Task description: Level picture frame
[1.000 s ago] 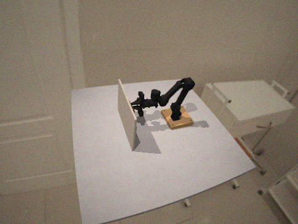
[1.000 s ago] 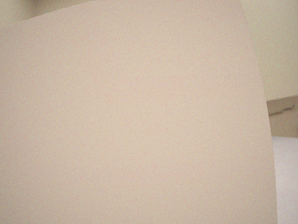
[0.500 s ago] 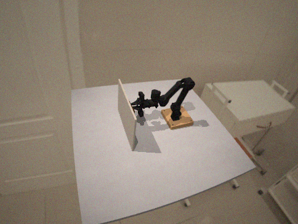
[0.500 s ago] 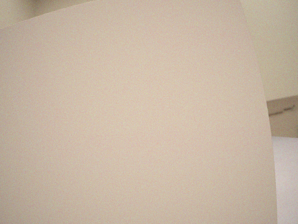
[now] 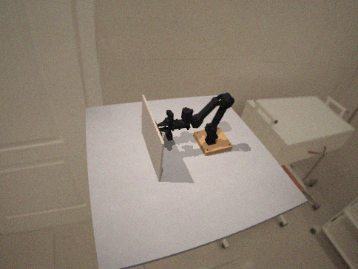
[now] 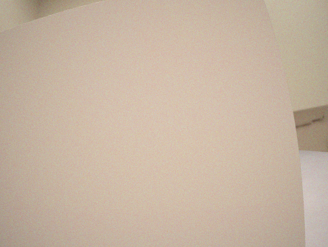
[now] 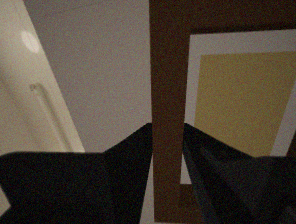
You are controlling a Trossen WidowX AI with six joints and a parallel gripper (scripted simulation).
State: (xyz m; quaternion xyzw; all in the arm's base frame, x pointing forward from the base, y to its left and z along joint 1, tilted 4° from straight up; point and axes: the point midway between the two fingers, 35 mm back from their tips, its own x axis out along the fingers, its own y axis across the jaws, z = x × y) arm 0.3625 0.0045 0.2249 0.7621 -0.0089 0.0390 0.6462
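The picture frame [image 7: 167,60] shows in the wrist view: a dark brown border around a white mat and a yellow-brown picture. Its side bar runs nearly upright between my fingertips. My gripper [image 7: 166,128] is shut on this bar, one finger on its outer side, the other on its inner side. In the top view my gripper [image 5: 158,126] is at the arm's side of the wall panel [image 5: 152,148]. The panel hides the frame there and fills most of the exterior view. The screw and the notched strip are hidden, and I cannot tell the frame's tilt for certain.
The upright wall panel stands on the white table [image 5: 126,222]. The arm's wooden base [image 5: 218,148] is to the right of the panel in the top view. A white cart [image 5: 307,118] stands beyond the table's right edge, and a panelled door [image 5: 37,111] is at the left.
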